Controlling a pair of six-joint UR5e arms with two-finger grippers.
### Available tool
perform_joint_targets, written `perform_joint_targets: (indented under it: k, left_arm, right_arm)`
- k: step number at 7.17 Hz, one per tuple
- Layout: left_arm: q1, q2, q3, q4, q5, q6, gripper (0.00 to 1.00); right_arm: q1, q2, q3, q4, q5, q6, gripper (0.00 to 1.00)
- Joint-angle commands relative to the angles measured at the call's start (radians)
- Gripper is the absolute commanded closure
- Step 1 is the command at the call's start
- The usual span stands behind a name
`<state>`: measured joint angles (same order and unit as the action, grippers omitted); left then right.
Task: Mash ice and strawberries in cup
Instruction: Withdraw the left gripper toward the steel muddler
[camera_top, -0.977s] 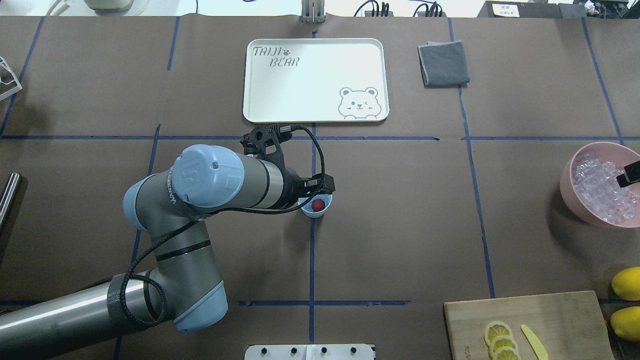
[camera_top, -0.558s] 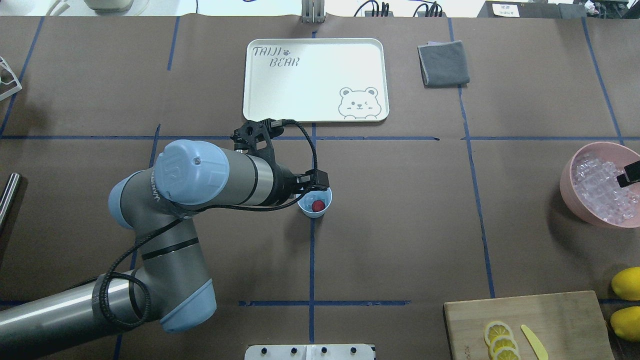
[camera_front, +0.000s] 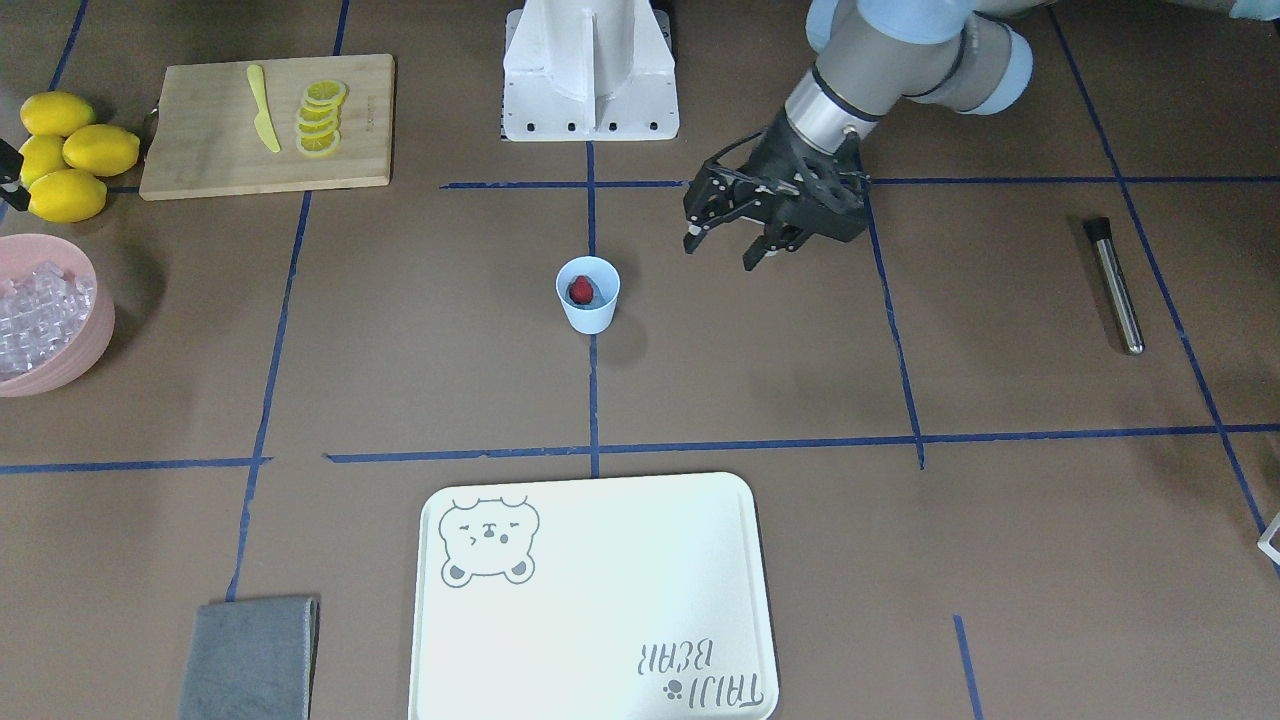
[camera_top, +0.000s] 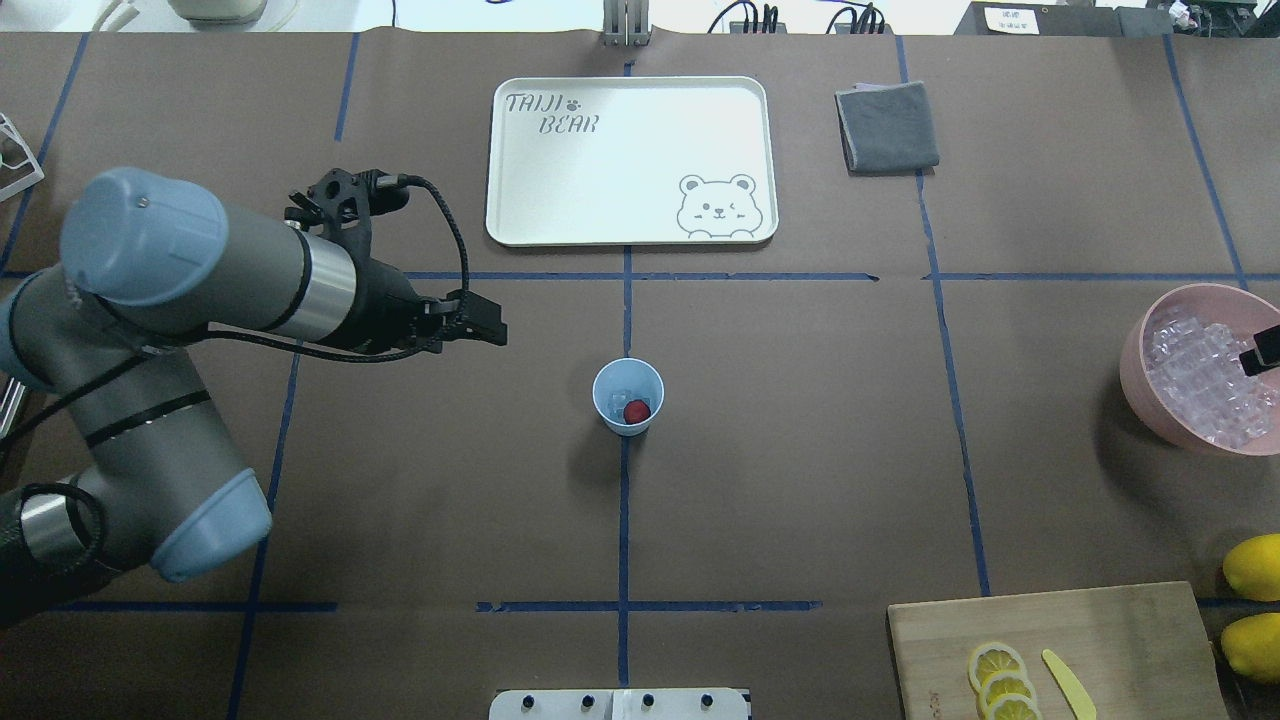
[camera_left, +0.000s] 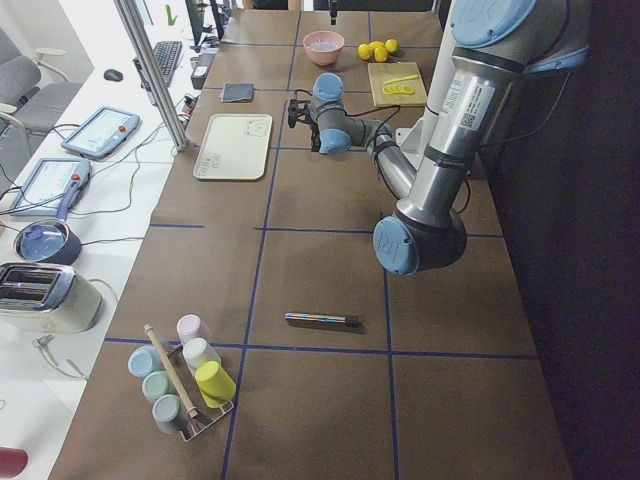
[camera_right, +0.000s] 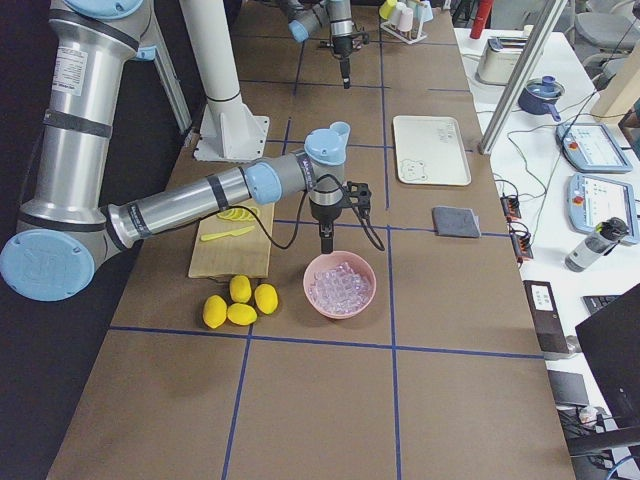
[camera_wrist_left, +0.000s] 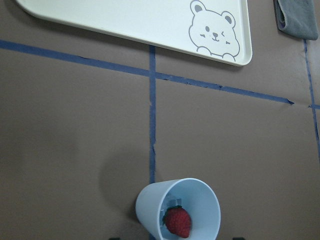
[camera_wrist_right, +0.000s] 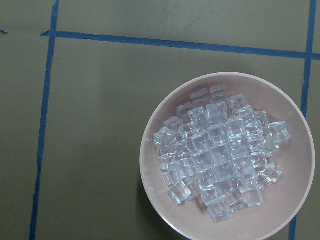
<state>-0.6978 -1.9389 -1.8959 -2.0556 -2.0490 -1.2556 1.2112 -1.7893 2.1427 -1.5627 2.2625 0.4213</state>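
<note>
Exterior front-facing view: your left hand (camera_front: 720, 252) hangs with jaws spread wide, gripping nothing, well apart from the cup (camera_front: 587, 303) holding the strawberry (camera_front: 582, 290).

- Left gripper (camera_top: 488, 332): a second ago it hung over the left rim of the cup (camera_top: 606, 390); now it is well apart from the cup, toward the overhead view's left and a little farther up the table.
- Left arm: its blue elbow joint has swung out toward the table's left edge.
- Cup mouth: previously part-covered by the gripper, now wholly exposed, showing the strawberry (camera_top: 636, 410) and a pale lump, probably ice (camera_top: 622, 397).
</note>
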Motion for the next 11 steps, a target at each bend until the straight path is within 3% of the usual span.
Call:
perform_joint_targets:
  k: [1, 3, 5, 7, 9, 11]
  left_arm:
    - [-0.142, 0.162, -0.026, 0.0, -0.117, 0.193, 0.2]
    - [-0.204, 0.363, -0.02, -0.001, -0.117, 0.48, 0.2]
    - [-0.344, 0.455, 0.062, 0.005, -0.135, 0.759, 0.2]
    - [-0.481, 0.442, 0.223, 0.082, -0.184, 0.904, 0.2]
    - [-0.486, 0.379, 0.375, 0.087, -0.186, 0.909, 0.2]
    - [-0.483, 0.365, 0.429, 0.071, -0.189, 0.787, 0.19]
  right_arm:
    - [0.066, -0.008, -0.035, -0.006, 0.003, -0.158, 0.0]
    - [0.122, -0.027, -0.061, -0.01, 0.008, -0.241, 0.0]
    - [0.186, -0.036, -0.105, -0.01, 0.012, -0.367, 0.0]
    - [0.203, -0.045, -0.099, -0.01, 0.012, -0.375, 0.0]
    - [0.205, -0.047, -0.098, -0.01, 0.012, -0.375, 0.0]
    - [0.205, -0.047, -0.096, -0.01, 0.012, -0.375, 0.0]
